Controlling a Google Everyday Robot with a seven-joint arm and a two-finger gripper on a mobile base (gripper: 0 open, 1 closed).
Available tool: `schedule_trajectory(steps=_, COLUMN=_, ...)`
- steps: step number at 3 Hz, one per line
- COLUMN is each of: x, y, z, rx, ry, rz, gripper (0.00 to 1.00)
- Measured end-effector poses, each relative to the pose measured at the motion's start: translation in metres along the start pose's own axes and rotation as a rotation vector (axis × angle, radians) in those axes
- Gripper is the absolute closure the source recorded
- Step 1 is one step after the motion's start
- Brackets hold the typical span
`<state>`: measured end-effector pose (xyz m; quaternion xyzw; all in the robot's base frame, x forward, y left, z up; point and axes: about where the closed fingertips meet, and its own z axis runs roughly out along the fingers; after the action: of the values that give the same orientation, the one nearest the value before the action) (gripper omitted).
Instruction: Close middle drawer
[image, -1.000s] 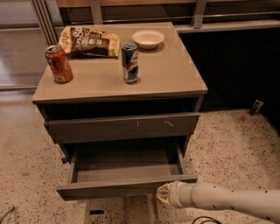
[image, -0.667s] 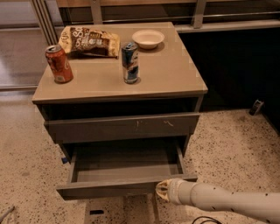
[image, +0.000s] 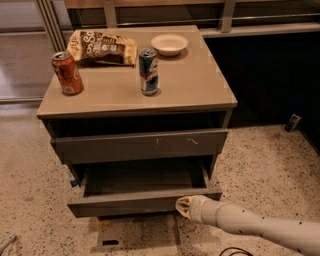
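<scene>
The middle drawer (image: 125, 204) is pulled out of the grey-brown cabinet (image: 135, 85), and its plain flat front faces me low in the camera view. Its inside (image: 142, 176) looks empty. My gripper (image: 181, 206) comes in from the lower right on a white arm (image: 250, 227). Its tip is against the right part of the drawer front. Above it is the taller drawer front (image: 140, 145) with small white scratch marks, which is pushed in.
On the cabinet top stand a red can (image: 67, 73), a blue can (image: 149, 71), a chip bag (image: 102, 47) and a white bowl (image: 169, 44). The speckled floor (image: 265, 170) surrounds the cabinet. A dark wall lies at the right and railings at the back.
My gripper has moved forward against the drawer front. The middle drawer has slid a little way into the cabinet.
</scene>
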<state>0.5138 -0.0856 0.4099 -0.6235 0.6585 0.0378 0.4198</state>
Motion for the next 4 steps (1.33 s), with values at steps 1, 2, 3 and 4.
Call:
schedule_trajectory(steps=1, x=0.005, y=-0.015, z=0.017, rx=0.007, ry=-0.014, rz=0.01, gripper=1.0)
schedule_trajectory(steps=2, x=0.011, y=-0.034, z=0.036, rx=-0.002, ry=-0.02, rz=0.016, gripper=1.0)
schedule_trajectory(steps=3, x=0.016, y=-0.054, z=0.052, rx=-0.014, ry=-0.012, rz=0.019, gripper=1.0)
schedule_trajectory(steps=4, x=0.016, y=-0.073, z=0.063, rx=-0.019, ry=-0.002, rz=0.016, gripper=1.0)
